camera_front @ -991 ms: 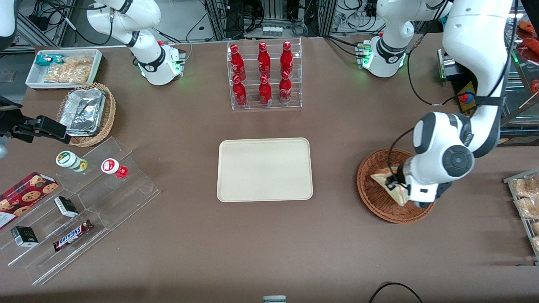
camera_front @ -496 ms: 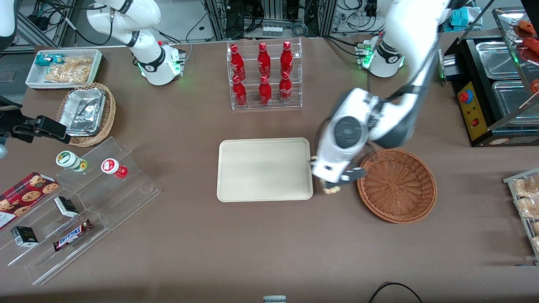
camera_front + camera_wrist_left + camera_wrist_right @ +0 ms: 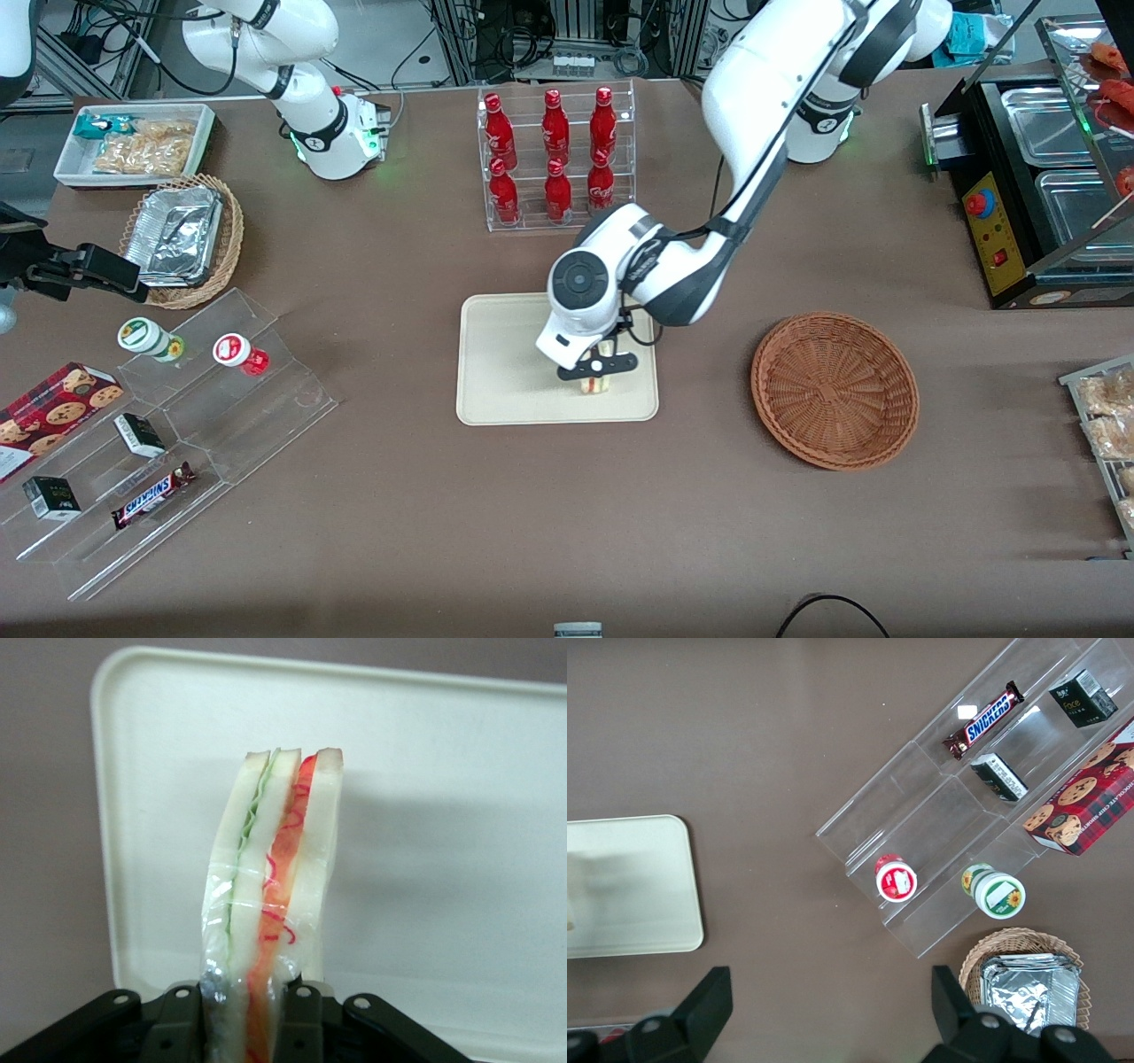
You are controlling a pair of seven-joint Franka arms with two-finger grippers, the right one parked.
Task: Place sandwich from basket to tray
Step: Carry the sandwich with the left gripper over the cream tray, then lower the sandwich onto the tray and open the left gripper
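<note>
Six red bottles (image 3: 554, 151) in their clear rack sit farther back from the tray (image 3: 505, 390), nowhere near touching. Claw (image 3: 595, 370) is clamped on the sandwich (image 3: 275, 895), holding it over the tray's basket-side half. Basket (image 3: 834, 388) sits on the surface beside the tray, nothing between them

The gripper (image 3: 244, 1028), matt black plastic over the tray (image 3: 496, 354), pinches the sandwich (image 3: 275, 895) in glossy, crinkled clear wrap (soft pale bread inside). The tray looks smooth, matt cream plastic; the basket (image 3: 834, 390) is rough woven wicker.
</note>
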